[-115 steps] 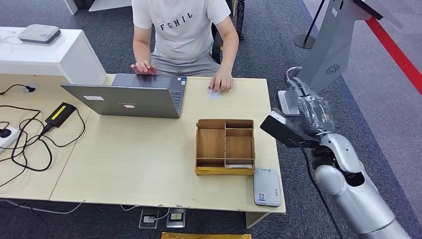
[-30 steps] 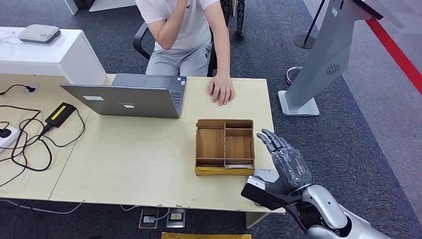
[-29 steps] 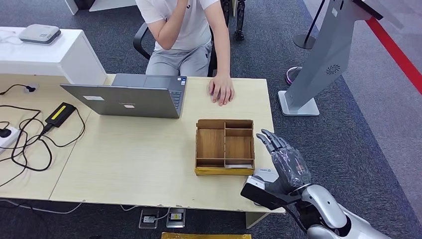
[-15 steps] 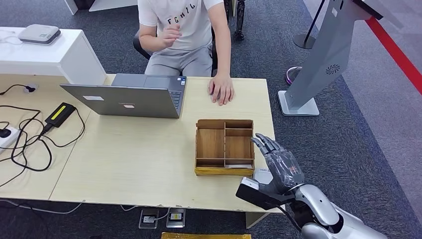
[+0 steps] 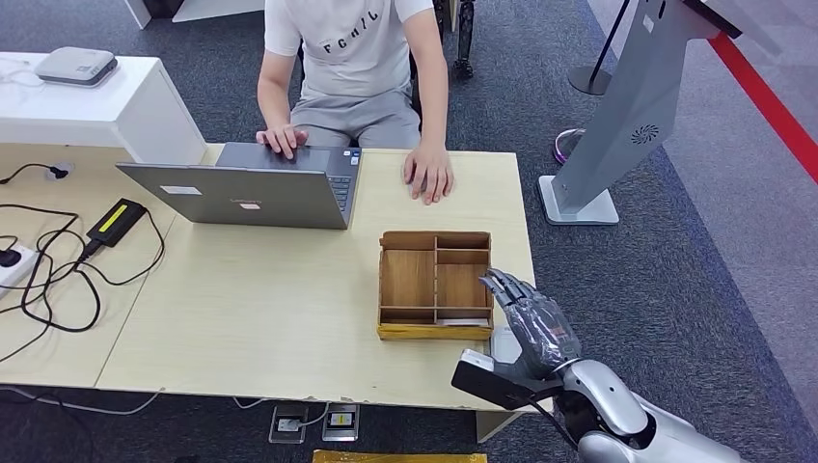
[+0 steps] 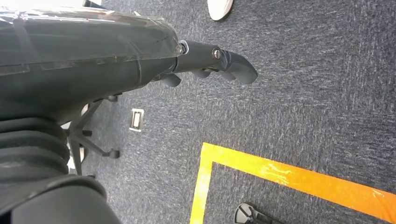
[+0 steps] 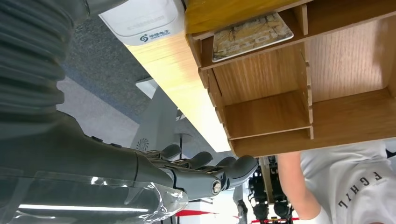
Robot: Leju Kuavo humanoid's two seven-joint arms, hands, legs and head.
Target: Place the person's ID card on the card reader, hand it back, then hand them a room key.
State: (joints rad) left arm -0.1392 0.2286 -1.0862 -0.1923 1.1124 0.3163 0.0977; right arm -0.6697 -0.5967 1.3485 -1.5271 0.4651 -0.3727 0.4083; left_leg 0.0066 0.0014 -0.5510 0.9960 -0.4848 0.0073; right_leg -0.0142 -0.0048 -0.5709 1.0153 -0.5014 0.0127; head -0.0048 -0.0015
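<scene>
Overhead, right hand [image 5: 533,323] empty, fingers spread, just beside tray [image 5: 435,285] and partly hiding reader [image 5: 503,342] at the surface's [image 5: 251,309] edge. Closer, from the right wrist: card [image 7: 251,36] lying flat in the tray's narrow compartment nearest the reader. Left hand [image 6: 205,65] low over carpet [image 6: 303,102], empty, fingers loosely apart.

Room key [image 7: 251,36] in organizer [image 5: 435,285]

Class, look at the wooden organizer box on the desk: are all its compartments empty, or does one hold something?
Not all empty. The wooden organizer box holds a patterned card lying flat in its narrow compartment nearest the robot; the other compartments show bare wood.
</scene>
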